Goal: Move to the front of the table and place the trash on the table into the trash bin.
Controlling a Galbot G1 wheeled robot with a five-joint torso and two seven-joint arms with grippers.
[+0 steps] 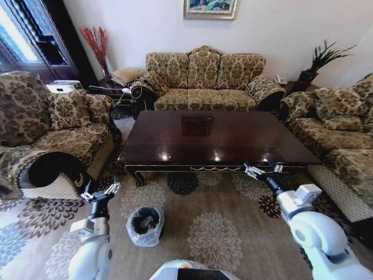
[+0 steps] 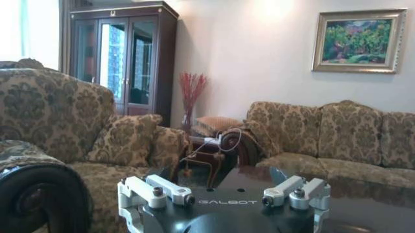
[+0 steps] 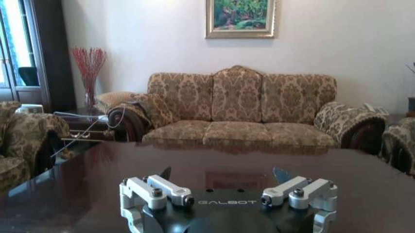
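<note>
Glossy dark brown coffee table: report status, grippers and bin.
Left gripper and right gripper open, empty. Glossy dark brown coffee table bare of litter. Round black bag-lined trash bin on carpet holds items.

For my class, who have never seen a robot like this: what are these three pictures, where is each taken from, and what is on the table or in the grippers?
This is a wheeled robot with two arms. The wide picture comes from its head, looking down at the table. The left gripper hangs over the carpet beside the armchair; the right gripper is at the table's front edge. The other two pictures come from cameras on each wrist, so each shows its own gripper at the bottom: left, right. Both are open and hold nothing. I see no litter on the tabletop. The bin stands on the carpet in front of the table, with something dark inside.
</note>
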